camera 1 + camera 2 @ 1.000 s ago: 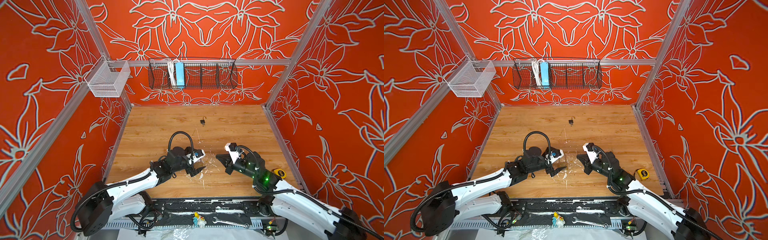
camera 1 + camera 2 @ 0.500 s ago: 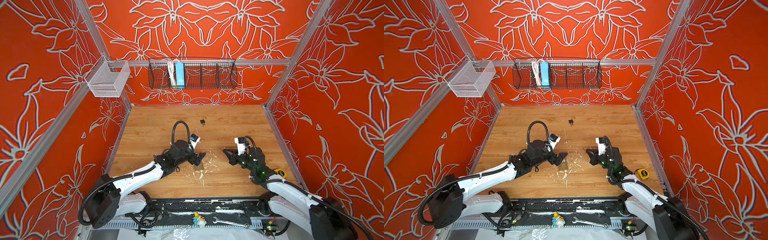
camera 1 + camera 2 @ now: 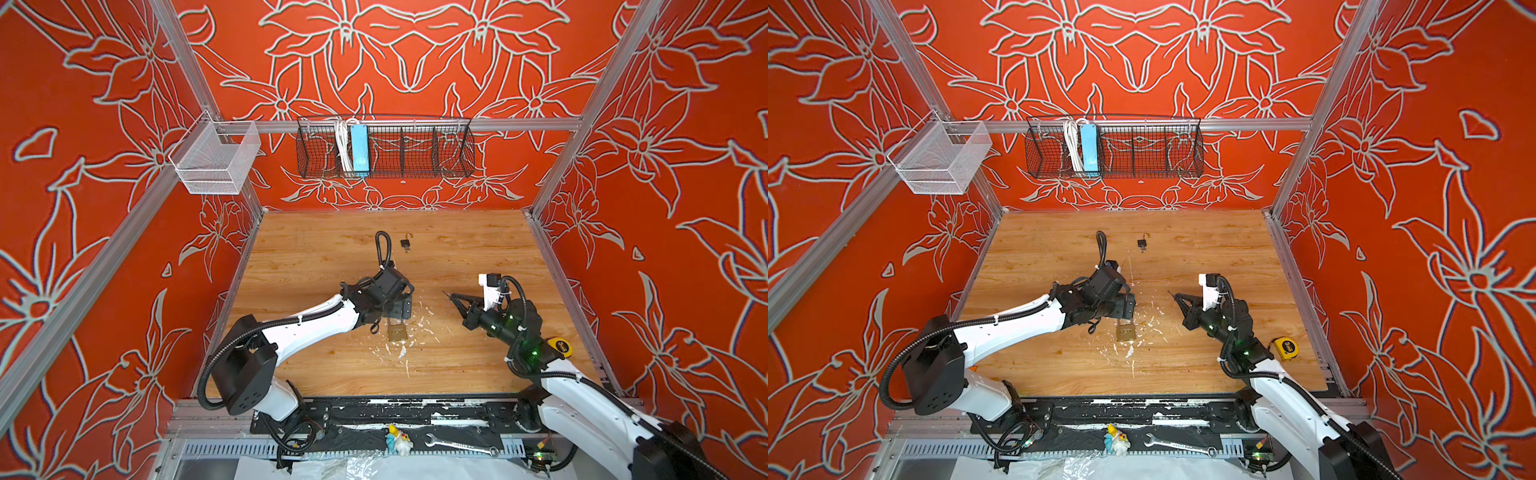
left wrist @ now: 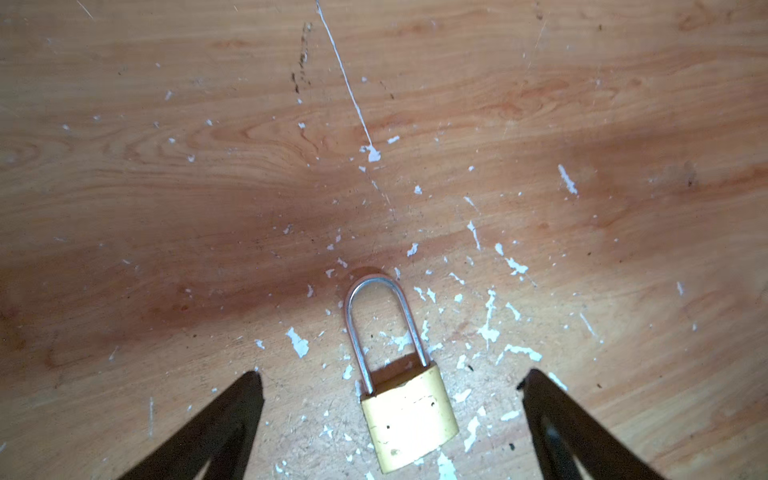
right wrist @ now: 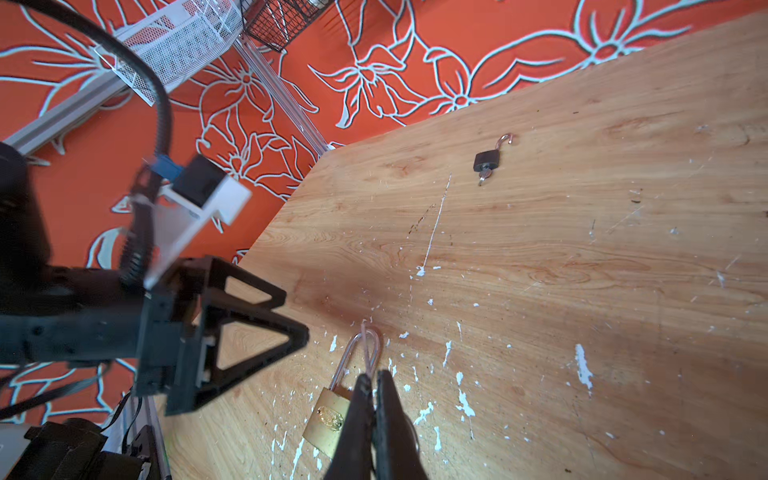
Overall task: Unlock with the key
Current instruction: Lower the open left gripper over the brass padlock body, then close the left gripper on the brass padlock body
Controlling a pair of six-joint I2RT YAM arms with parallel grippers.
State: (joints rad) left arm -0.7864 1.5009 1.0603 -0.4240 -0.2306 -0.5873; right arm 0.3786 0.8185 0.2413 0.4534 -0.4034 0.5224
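Brass padlock [image 4: 409, 419] flat on table [image 4: 166, 166], shackle closed, lying below spread fingers of left gripper [image 4: 390, 376], untouched. Left gripper wide open, empty. Right gripper [image 5: 374, 378] closed tight, pinching thin key [image 5: 365, 347]; brass padlock to its left, apart. Beyond both grippers: small black padlock [image 5: 487, 160], shackle open, second key [image 5: 482, 178] in it. Count: two padlocks, two keys.

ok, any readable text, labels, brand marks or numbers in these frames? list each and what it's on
No text reads clearly in any view.
brass padlock: embossed oval mark on its face, too blurred to read.
yellow tape measure: dark mark on top, too small to read.
wrench: any stamping is too small to tell.
small black padlock: no lettering visible.
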